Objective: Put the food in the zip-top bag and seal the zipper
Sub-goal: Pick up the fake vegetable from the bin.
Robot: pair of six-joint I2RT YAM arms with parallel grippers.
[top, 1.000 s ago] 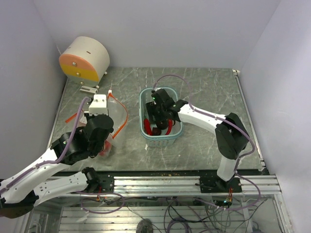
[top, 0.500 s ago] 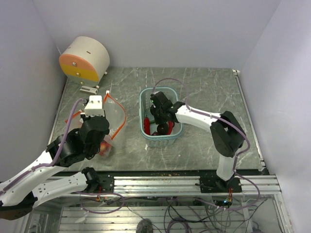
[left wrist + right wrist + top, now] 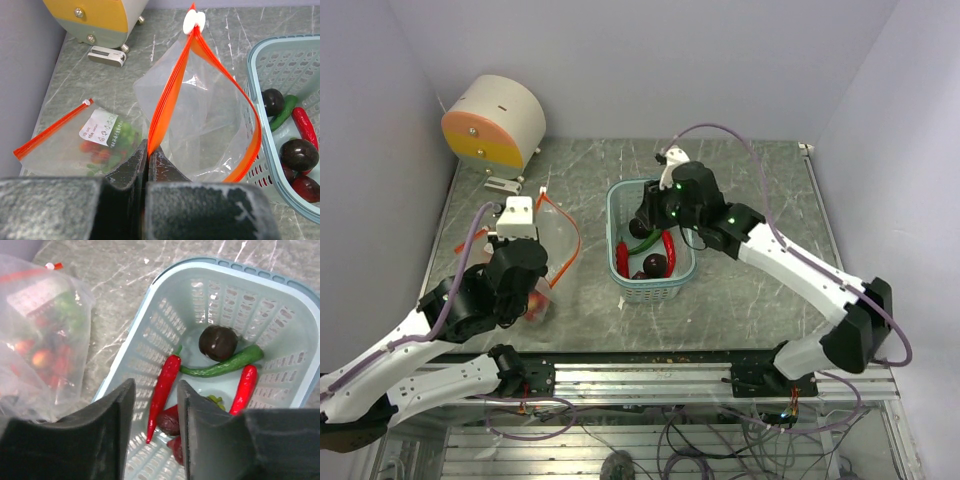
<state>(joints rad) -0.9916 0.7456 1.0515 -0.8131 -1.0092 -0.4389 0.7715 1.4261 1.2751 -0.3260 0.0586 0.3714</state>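
From above, the table [image 3: 750, 180] is grey-green and marbled, shut in by pale lilac walls [image 3: 650, 60], with a metal rail [image 3: 660, 380] along its near edge. A cream drum [image 3: 492, 122] with an orange and yellow face sits in the far left corner. The light-blue basket [image 3: 650, 291] stands mid-table, its long axis running near to far, with the food [image 3: 653, 266] inside it. My right gripper [image 3: 648, 220] hangs over the basket's far half. The zip-top bag [image 3: 560, 240] stands just left of the basket, its zipper [image 3: 580, 240] spread into an open loop. My left arm [image 3: 485, 290] covers the loop's near end.

From my left wrist, my left gripper [image 3: 148, 150] is pinched tight on the near end of the zipper. One side of the strip runs straight away from me to the white slider [image 3: 194, 21] at the far end. The other side bows right, close to the basket wall, so the mouth's long axis lies near to far. A filled bag [image 3: 107, 142] lies flat on the left with red and green pieces inside, its own strip slanting from near left to far right. A small white block [image 3: 105, 55] lies by the drum's foot.

From my right wrist, my fingers stand a moderate gap apart, holding nothing, above the basket. Below them lie two red chillies, a green one and dark round fruits. The basket's left wall stands between them and the bags.
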